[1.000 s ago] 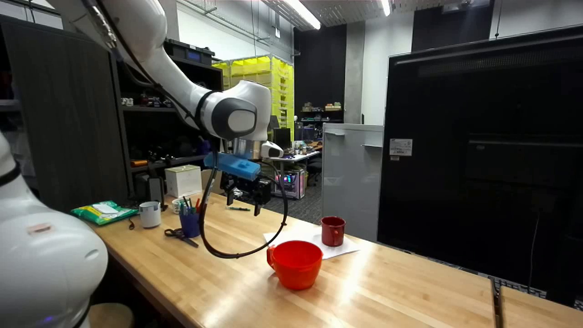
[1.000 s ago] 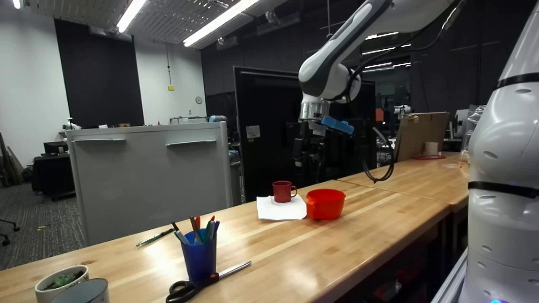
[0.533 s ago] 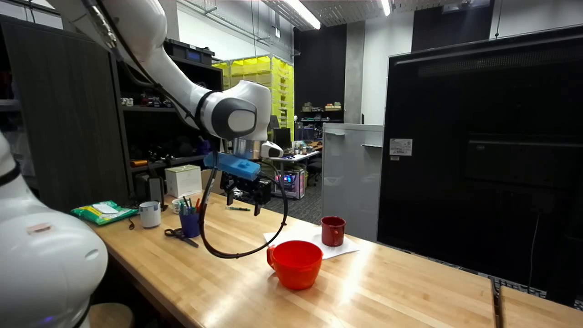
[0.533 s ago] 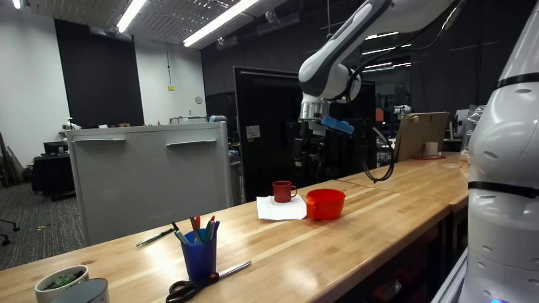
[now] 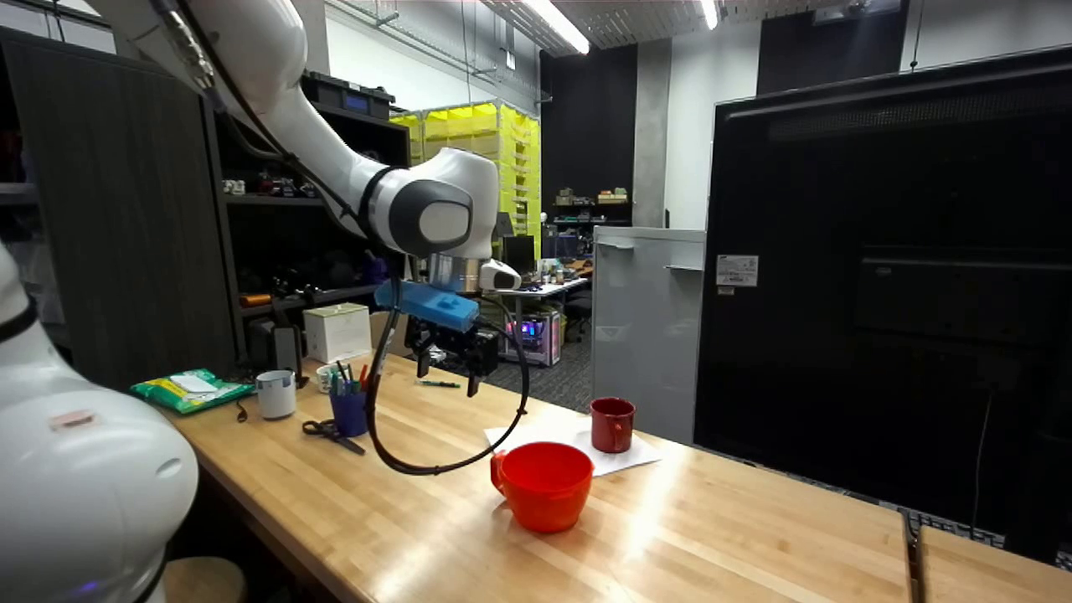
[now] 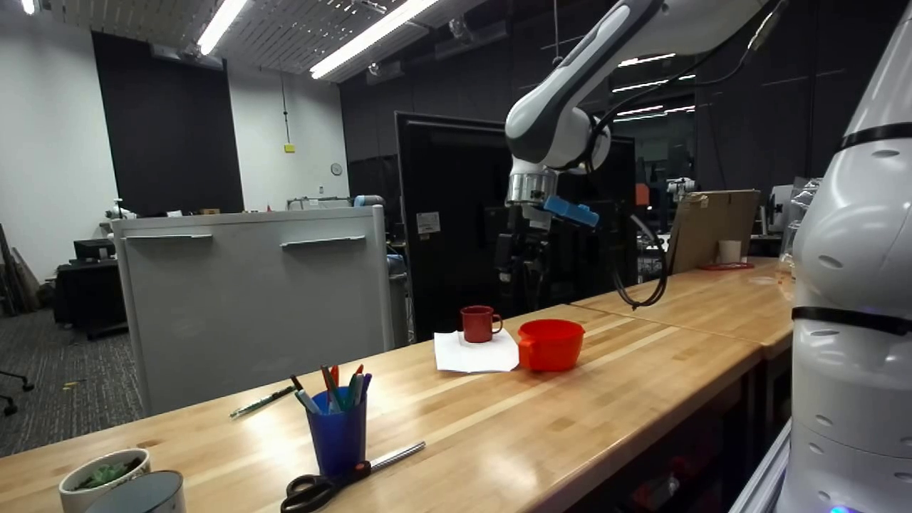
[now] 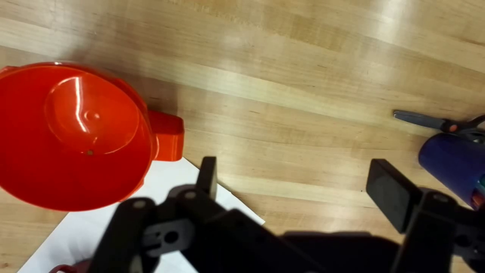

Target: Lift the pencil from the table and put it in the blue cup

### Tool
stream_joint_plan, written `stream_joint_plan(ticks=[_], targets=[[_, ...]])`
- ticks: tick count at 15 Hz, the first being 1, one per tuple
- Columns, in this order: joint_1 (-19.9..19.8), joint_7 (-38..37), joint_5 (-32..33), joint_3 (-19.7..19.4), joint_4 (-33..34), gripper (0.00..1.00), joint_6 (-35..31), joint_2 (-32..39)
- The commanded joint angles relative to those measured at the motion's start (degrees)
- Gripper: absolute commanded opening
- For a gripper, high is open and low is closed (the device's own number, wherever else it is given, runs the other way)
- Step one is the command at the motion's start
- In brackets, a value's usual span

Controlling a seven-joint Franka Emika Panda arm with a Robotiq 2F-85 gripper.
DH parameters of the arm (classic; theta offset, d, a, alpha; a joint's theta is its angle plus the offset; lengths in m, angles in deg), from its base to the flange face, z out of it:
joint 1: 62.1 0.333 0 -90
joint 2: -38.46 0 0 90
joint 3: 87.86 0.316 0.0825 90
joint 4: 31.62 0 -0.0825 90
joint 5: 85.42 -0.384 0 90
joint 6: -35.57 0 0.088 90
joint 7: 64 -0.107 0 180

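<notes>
The pencil, a thin green pencil-like stick, lies on the table near its far edge; it also shows in an exterior view. The dark-blue cup stands upright with several pens and markers in it. It also shows in an exterior view and at the right edge of the wrist view. My gripper is open and empty, jaws wide apart, high above the table. In an exterior view the gripper hangs above and beyond the dark red cup and red bowl. The pencil is out of the wrist view.
The red bowl and dark red cup stand near a white paper. Scissors lie against the blue cup's base. A grey-white mug, a potted plant and a green packet are near the table's end.
</notes>
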Motion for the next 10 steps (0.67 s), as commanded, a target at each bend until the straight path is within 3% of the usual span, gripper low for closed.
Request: stream_joint_plan(ticks=[1, 4, 8, 10], targets=[[-1.6, -1.3, 0.6, 1.4, 0.0, 1.00, -1.3, 0.0], [-2.5, -4.4, 4.3, 4.1, -1.5, 1.00, -8.3, -0.8], [-6.0, -14.2, 16.6, 8.9, -1.6, 1.00, -17.1, 1.1], [-9.2, -21.8, 24.8, 11.6, -1.3, 1.00, -16.7, 2.1]])
